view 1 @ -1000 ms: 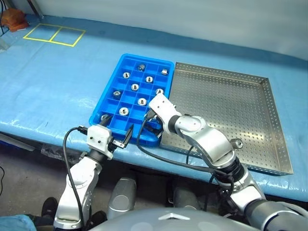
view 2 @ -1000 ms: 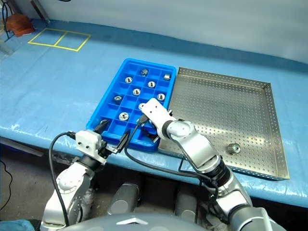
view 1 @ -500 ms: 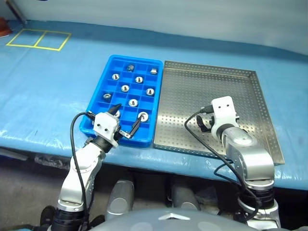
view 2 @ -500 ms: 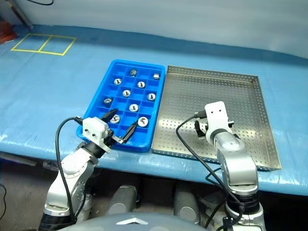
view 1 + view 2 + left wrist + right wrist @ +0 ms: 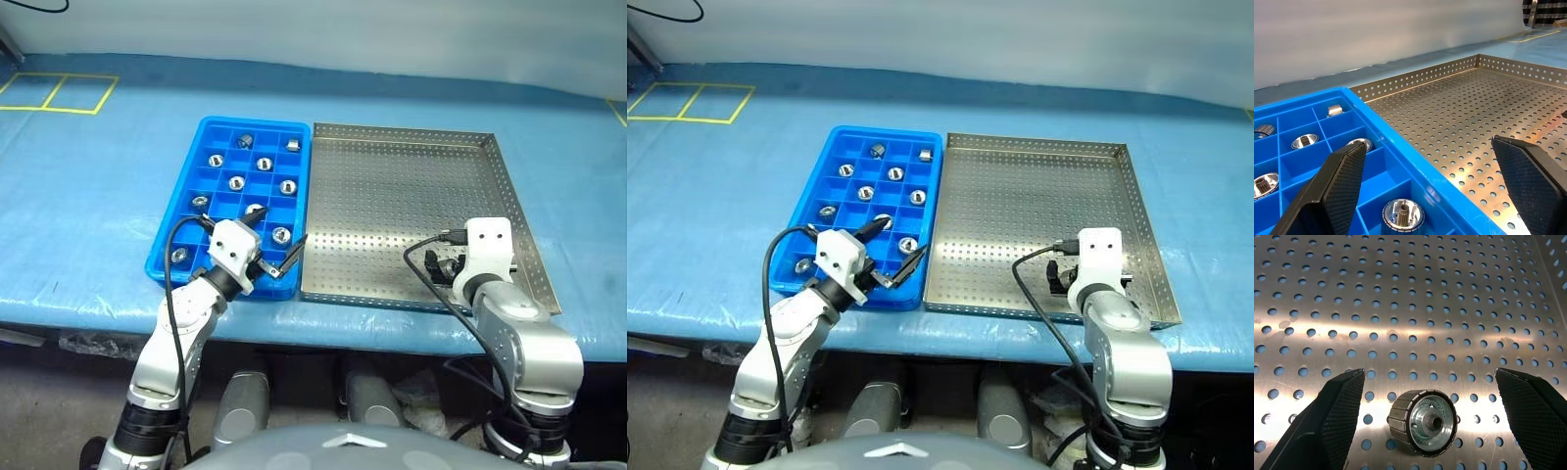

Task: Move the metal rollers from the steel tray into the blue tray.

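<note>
A bright blue plastic tray [image 5: 167, 257] with a grid of small square compartments sits on the blue-covered tabletop [image 5: 88, 186], touching the left side of a large shallow steel tray [image 5: 392, 186] with a perforated floor. Most of the small shiny metal rollers [image 5: 236, 182] lie singly in the blue tray's compartments. One roller [image 5: 1422, 422] lies on the steel tray's floor near its near right corner, between the released fingers of the right pincer [image 5: 1435, 431], untouched. The left pincer [image 5: 271, 241] hovers released over the blue tray's near right corner, empty.

Blue-covered table [image 5: 88, 186], yellow tape squares [image 5: 54, 93], pale wall [image 5: 343, 34] behind.
</note>
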Controlling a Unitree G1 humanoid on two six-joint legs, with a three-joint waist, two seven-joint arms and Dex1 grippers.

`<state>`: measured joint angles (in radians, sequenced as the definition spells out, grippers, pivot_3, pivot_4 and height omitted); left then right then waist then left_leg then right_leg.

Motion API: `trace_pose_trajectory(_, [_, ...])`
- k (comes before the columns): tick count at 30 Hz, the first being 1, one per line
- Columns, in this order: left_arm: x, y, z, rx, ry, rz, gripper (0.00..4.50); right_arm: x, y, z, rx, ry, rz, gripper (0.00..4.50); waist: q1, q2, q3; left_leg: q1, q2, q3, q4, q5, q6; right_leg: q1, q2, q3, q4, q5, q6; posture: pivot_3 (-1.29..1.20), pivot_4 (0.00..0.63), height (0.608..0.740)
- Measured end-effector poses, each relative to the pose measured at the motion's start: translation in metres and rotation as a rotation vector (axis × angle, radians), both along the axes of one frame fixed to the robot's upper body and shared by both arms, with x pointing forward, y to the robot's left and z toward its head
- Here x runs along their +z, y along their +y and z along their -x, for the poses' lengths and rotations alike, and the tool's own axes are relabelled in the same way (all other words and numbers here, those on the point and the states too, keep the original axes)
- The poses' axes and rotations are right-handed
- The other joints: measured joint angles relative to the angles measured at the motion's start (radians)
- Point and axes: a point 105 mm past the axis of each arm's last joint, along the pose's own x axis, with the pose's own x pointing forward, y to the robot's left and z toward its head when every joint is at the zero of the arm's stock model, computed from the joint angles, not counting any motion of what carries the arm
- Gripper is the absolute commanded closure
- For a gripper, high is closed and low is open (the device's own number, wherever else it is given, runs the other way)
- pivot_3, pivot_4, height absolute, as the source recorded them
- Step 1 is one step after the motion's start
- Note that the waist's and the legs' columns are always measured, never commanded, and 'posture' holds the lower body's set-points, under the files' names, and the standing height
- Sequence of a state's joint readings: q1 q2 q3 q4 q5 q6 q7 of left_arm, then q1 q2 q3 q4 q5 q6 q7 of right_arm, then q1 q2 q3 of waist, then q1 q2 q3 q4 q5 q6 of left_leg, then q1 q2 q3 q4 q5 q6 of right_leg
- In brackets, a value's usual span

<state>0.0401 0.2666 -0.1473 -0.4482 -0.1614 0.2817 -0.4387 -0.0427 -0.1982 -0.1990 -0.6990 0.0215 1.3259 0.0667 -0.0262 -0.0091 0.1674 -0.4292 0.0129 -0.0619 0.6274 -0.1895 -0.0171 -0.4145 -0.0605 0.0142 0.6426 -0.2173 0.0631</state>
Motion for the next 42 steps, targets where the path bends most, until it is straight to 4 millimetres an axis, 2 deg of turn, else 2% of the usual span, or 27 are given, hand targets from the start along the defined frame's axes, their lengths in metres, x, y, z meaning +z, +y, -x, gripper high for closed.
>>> trace_pose_trajectory(3, [-0.004, 0.001, 0.001, 0.004, 0.017, -0.002, 0.0, -0.013, 0.001, 0.003, -0.017, 0.065, -0.048, 0.01, 0.0, 0.0, 0.0, 0.0, 0.0, 0.0, 0.0, 0.0, 0.0, 0.0, 0.0, 0.0, 0.0, 0.0, 0.0, 0.0, 0.15, 0.74])
trace_pose_trajectory(6, [-0.006, 0.002, 0.002, 0.009, 0.031, -0.004, 0.0, -0.015, 0.003, 0.003, -0.018, 0.083, -0.064, 0.01, 0.002, 0.0, 0.0, 0.0, 0.0, 0.0, 0.0, 0.0, 0.0, 0.0, 0.0, 0.0, 0.0, 0.0, 0.0, 0.02, 0.15, 0.74])
trace_pose_trajectory(9, [-0.008, 0.003, 0.003, 0.013, 0.036, -0.004, 0.0, -0.015, 0.001, 0.001, -0.033, 0.087, -0.088, 0.65, 0.006, 0.0, 0.0, 0.0, 0.0, 0.0, 0.0, 0.0, 0.0, 0.0, 0.0, 0.0, 0.0, 0.0, 0.0, 0.02, 0.15, 0.74])
trace_pose_trajectory(15, [-0.01, 0.005, 0.003, 0.029, 0.044, -0.003, 0.0, -0.01, 0.005, -0.003, -0.014, 0.068, -0.095, 2.62, 0.006, 0.0, 0.0, 0.0, 0.0, 0.0, 0.0, 0.0, 0.0, 0.0, 0.0, 0.0, 0.0, 0.0, 0.0, 0.05, 0.15, 0.74])
trace_pose_trajectory(21, [-0.015, 0.011, 0.005, 0.064, 0.062, -0.002, 0.0, 0.002, 0.021, -0.016, 0.066, 0.037, -0.097, 2.72, 0.009, 0.0, 0.0, 0.0, 0.0, 0.0, 0.0, 0.0, 0.0, 0.0, 0.0, 0.0, 0.001, 0.0, 0.0, 0.1, 0.15, 0.74])
trace_pose_trajectory(24, [-0.018, 0.019, 0.007, 0.108, 0.069, 0.004, 0.0, 0.02, 0.043, -0.029, 0.165, -0.02, -0.094, 2.72, 0.012, 0.0, 0.0, 0.0, 0.0, -0.001, 0.0, 0.0, 0.0, 0.0, 0.0, 0.0, 0.0, 0.0, 0.0, 0.14, 0.15, 0.74])
trace_pose_trajectory(26, [-0.017, 0.025, 0.01, 0.141, 0.06, 0.012, 0.0, 0.033, 0.066, -0.038, 0.268, -0.068, -0.091, 2.72, 0.018, 0.0, 0.0, 0.0, 0.0, -0.001, -0.001, 0.0, 0.0, 0.0, 0.0, 0.0, 0.0, 0.0, 0.0, 0.15, 0.15, 0.74])
trace_pose_trajectory(28, [-0.017, 0.029, 0.011, 0.166, 0.059, 0.016, 0.0, 0.041, 0.083, -0.043, 0.34, -0.1, -0.089, 2.72, 0.023, 0.0, 0.0, 0.0, 0.0, -0.001, -0.001, 0.0, 0.0, 0.0, 0.0, -0.001, 0.0, 0.0, 0.0, 0.19, 0.15, 0.74])
trace_pose_trajectory(33, [-0.019, 0.044, 0.021, 0.256, 0.064, 0.032, 0.0, 0.06, 0.143, -0.056, 0.568, -0.171, -0.118, 2.73, 0.04, 0.0, 0.0, 0.0, 0.0, -0.001, -0.002, 0.0, 0.0, 0.0, 0.0, -0.001, 0.0, 0.0, 0.0, 0.27, 0.15, 0.74])
trace_pose_trajectory(36, [-0.02, 0.055, 0.028, 0.322, 0.062, 0.034, 0.0, 0.064, 0.175, -0.056, 0.693, -0.196, -0.137, 2.73, 0.063, 0.0, 0.0, 0.0, 0.0, -0.002, -0.002, 0.0, 0.0, -0.001, 0.001, -0.001, 0.0, -0.001, -0.001, 0.31, 0.15, 0.74])
trace_pose_trajectory(42, [-0.028, 0.067, 0.044, 0.402, 0.096, 0.036, 0.0, 0.056, 0.229, -0.043, 0.934, -0.215, -0.118, 2.73, 0.103, 0.0, 0.0, -0.001, 0.0, -0.002, -0.003, 0.0, 0.0, -0.001, 0.0, -0.001, -0.001, -0.001, -0.001, 0.37, 0.15, 0.74])
